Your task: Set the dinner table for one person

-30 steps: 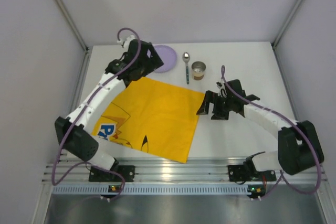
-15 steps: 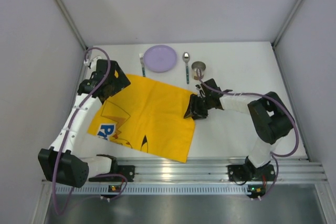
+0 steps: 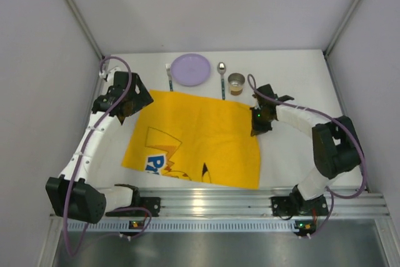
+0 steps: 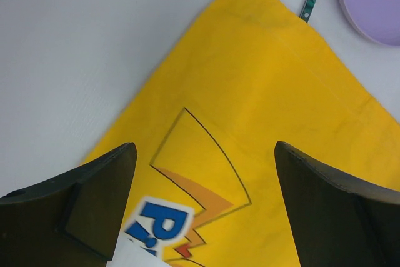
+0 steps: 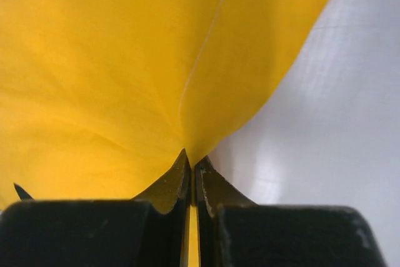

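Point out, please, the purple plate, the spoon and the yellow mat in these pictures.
purple plate [image 3: 191, 69]: top external view, middle of its face.
spoon [image 3: 222, 82]: top external view, on its handle.
yellow mat [image 3: 209, 128]: top external view, plain cloth near its middle.

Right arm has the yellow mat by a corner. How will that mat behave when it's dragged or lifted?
Likely floppy: the yellow mat puckers into a crease where the right gripper pinches it. Probably light and thin, since it lies flat on the dinner table. Dragged by one corner, it may skew or fold rather than slide squarely.
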Controlling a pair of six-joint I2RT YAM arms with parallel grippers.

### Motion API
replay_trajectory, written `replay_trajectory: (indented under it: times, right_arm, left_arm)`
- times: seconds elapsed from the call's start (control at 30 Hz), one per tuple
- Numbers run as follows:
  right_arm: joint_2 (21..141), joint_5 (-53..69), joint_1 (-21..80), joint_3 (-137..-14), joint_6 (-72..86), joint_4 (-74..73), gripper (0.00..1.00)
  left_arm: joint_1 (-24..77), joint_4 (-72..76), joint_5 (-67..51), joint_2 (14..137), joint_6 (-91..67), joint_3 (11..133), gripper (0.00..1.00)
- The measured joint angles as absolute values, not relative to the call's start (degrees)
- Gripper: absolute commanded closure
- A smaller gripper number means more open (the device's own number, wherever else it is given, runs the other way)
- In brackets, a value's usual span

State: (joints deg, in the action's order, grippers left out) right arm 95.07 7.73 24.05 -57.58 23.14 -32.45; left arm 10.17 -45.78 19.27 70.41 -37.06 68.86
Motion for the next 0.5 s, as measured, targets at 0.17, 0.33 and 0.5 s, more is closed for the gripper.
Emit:
replay_trajectory:
  times: [0.17, 0.33, 0.5]
  right_arm:
    - [92.1, -0.3, 16.0, -63.3, 16.8, -40.6, 0.18]
    - [94.5, -3.5, 16.5, -68.8, 13.4, -42.2, 0.00]
    - [96.4, -3.3, 16.7, -70.5, 13.1, -43.7, 0.00]
  left_arm:
    - [10.2, -44.6, 19.4, 71.9, -37.1, 68.4, 0.02]
    - [10.2, -42.0, 19.1, 74.7, -38.0, 68.3, 0.01]
    - [10.2, -33.0, 18.5, 75.7, -37.1, 65.2, 0.01]
